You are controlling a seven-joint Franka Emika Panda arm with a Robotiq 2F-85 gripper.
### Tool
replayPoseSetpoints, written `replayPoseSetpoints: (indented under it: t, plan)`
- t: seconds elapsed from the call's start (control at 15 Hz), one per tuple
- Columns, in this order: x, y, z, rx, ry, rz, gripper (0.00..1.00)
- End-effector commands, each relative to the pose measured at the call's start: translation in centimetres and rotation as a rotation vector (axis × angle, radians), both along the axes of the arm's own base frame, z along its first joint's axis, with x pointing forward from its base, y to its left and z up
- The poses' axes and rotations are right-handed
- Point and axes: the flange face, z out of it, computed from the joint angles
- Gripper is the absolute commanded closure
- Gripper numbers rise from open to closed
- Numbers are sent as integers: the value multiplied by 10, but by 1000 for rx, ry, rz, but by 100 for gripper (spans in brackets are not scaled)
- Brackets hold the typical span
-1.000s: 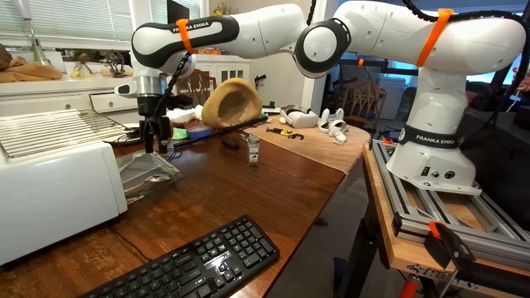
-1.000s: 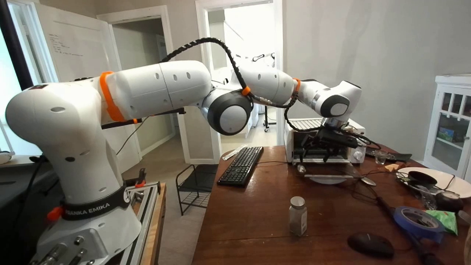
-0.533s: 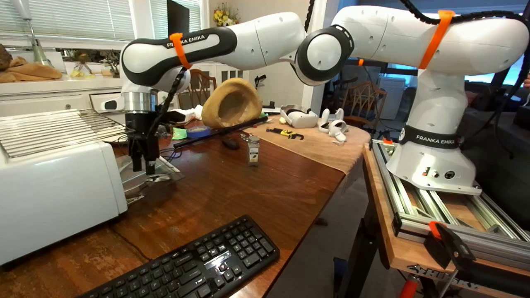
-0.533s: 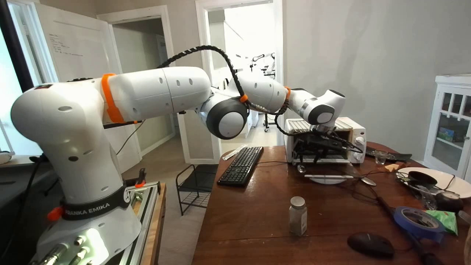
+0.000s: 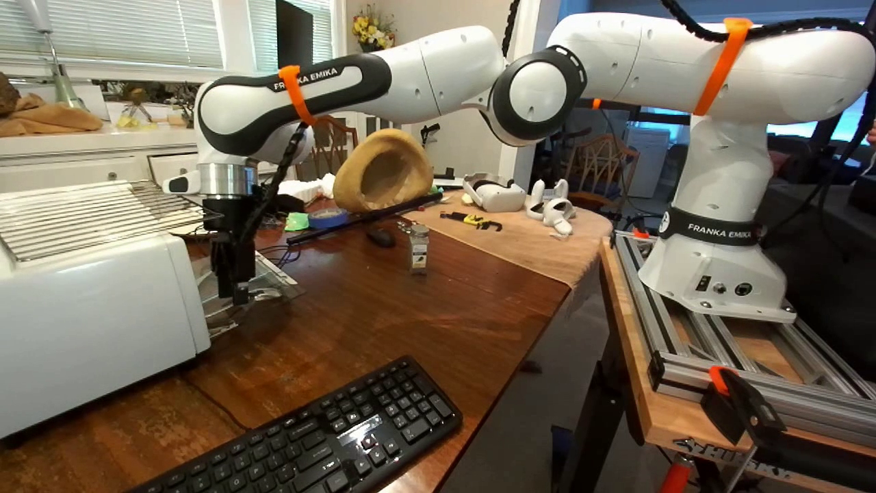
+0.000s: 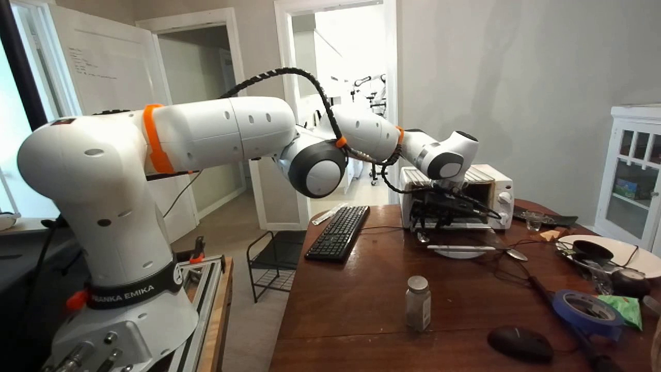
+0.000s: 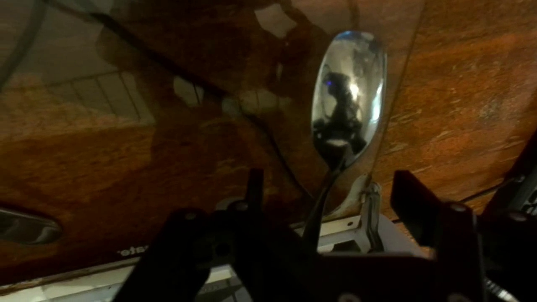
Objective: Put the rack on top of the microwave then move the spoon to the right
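The wire rack [image 5: 75,216] lies on top of the white microwave [image 5: 89,335] and sticks out past its far edge. The microwave [image 6: 500,206] has its front open, with its glass door folded down over the table. A silver spoon [image 7: 350,92] lies on the glass near one door edge; it also shows in both exterior views [image 5: 265,294] [image 6: 423,237]. My gripper [image 7: 328,176] is open and points down. In the wrist view its fingers stand on either side of the spoon's handle, apart from it. The handle's end is hidden behind the gripper. The gripper is low before the microwave in both exterior views [image 5: 234,294] [image 6: 429,225].
A black keyboard [image 6: 338,232] lies beside the microwave. The door's handle bar [image 6: 459,248] crosses its outer edge. A glass jar [image 6: 418,305], a mouse [image 6: 520,343], blue tape [image 6: 587,310], cables and another spoon [image 6: 516,254] are on the table.
My gripper has moved down and sideways toward the keyboard side, ending low at the spoon. The rack, the microwave and the spoon have not visibly moved.
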Motion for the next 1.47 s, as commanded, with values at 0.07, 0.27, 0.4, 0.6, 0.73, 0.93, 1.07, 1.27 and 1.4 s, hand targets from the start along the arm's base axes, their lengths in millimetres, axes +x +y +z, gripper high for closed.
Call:
replayPoseSetpoints:
  t: [0.07,0.27,0.4,0.6,0.73,0.93,1.07,1.27,1.4]
  plan:
    - [1,2,-4,-8,-9,-44,52]
    - [1,2,-4,-10,-7,-57,77]
    - [1,2,-4,-12,-3,-67,92]
    - [1,0,-4,-13,10,-83,100]
    - [1,-4,-2,-19,28,-100,98]
    - [12,-34,14,-71,22,-164,98]
    - [23,-57,30,-138,-21,-252,98]
    - [36,-93,64,-241,-54,-384,98]
    - [41,-116,84,-290,-50,-490,98]
